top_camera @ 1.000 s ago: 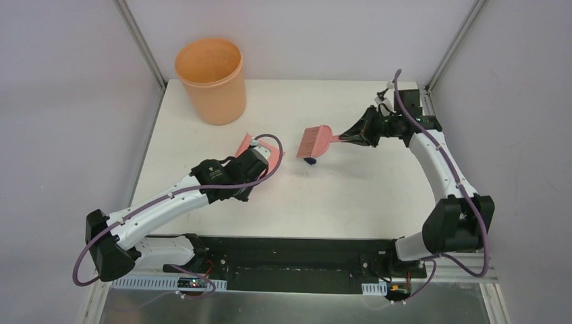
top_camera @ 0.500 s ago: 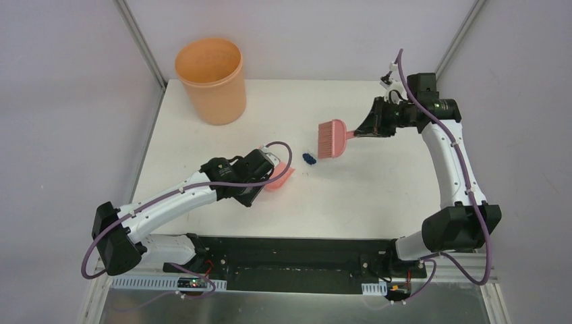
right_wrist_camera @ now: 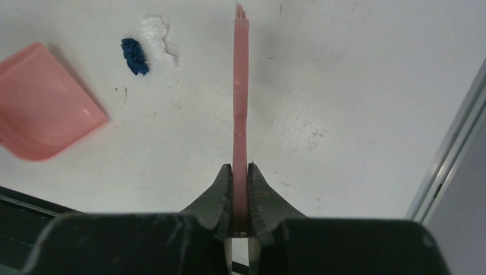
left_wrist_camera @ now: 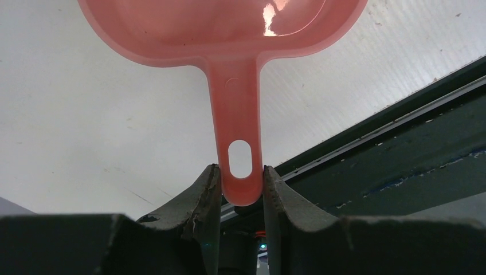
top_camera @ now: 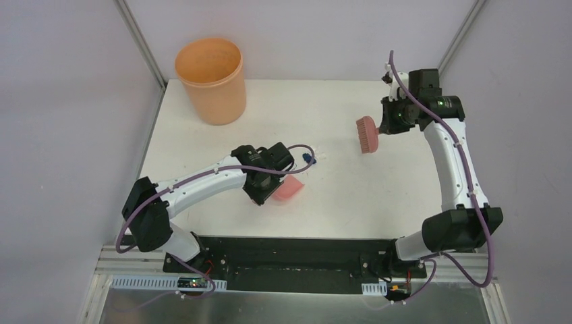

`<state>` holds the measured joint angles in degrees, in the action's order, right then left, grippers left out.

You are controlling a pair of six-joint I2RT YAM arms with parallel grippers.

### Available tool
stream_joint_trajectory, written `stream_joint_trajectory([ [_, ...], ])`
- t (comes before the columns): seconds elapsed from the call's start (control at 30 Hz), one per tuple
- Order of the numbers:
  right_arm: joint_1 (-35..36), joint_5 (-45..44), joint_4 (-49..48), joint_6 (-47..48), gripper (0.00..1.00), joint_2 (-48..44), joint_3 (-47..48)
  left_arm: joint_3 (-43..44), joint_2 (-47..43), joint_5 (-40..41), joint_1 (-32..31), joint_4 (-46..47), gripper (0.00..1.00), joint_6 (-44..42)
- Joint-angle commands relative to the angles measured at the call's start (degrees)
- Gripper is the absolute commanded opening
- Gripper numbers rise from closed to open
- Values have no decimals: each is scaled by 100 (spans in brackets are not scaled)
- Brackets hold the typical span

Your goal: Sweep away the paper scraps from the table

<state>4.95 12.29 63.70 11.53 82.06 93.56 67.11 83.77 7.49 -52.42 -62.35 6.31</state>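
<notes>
The left gripper (left_wrist_camera: 240,179) is clamped on the end of the flat handle of a salmon-pink plastic dustpan (left_wrist_camera: 229,28). One finger presses each side of the handle, right by its oval hanging hole. In the top view the dustpan sits near the middle of the white rectangular worktop (top_camera: 364,196), partly hidden under the left wrist.

The right gripper (right_wrist_camera: 240,172) is closed tight on the thin handle of a salmon-pink hand brush (right_wrist_camera: 240,103), which its wrist camera sees edge-on. From above, the brush head (top_camera: 367,133) is over the right half of the worktop. It appears to be lifted off the surface, though the angle does not settle that.

Two paper scraps lie on the worktop between the two tools: a small dark blue crumpled wad (right_wrist_camera: 134,55) and a white crumpled wad (right_wrist_camera: 156,35) just beside it. They sit near the dustpan's straight open lip without touching it, and well apart from the brush.

A tall orange plastic bucket (top_camera: 210,79) stands upright at the far left corner of the worktop, well away from both arms.
</notes>
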Motion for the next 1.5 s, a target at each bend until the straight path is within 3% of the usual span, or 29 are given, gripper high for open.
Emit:
stream_joint_trajectory([
  [0.0, 425, -879, -380, 650, 0, 445, 405, 494, 225, -435, 5, -315, 0, -78],
  [0.13, 1056, -1797, -743, 1020, 0, 900, 623, 725, 499, -1088, 9, -340, 0, 43],
  [0.37, 1642, -2376, -644, 1400, 0, 2208, 1499, 940, 892, -1317, 7, -516, 0, 137],
  [0.67, 2063, -1355, 195, 1258, 0, 3342, 2697, 763, 986, -1196, 12, -319, 0, 172],
  [0.87, 2618, -810, 563, 1322, 0, 3205, 2322, 771, 1087, -1162, 14, -202, 0, 155],
  [1.0, 2873, -48, 1319, 1506, 0, 2950, 2159, 795, 1135, -1085, 14, -138, 0, 129],
  [1.1, 2915, 711, 1955, 1517, 0, 2661, 2224, 815, 1202, -1099, 17, -105, 0, 116],
  [1.27, 2657, 1272, 1997, 1065, 0, 2146, 2538, 715, 1230, -1083, 13, 59, 0, 103],
  [1.47, 2144, 479, 1417, 828, 0, 1787, 2426, 491, 1102, -1182, 13, 319, 0, 91],
])
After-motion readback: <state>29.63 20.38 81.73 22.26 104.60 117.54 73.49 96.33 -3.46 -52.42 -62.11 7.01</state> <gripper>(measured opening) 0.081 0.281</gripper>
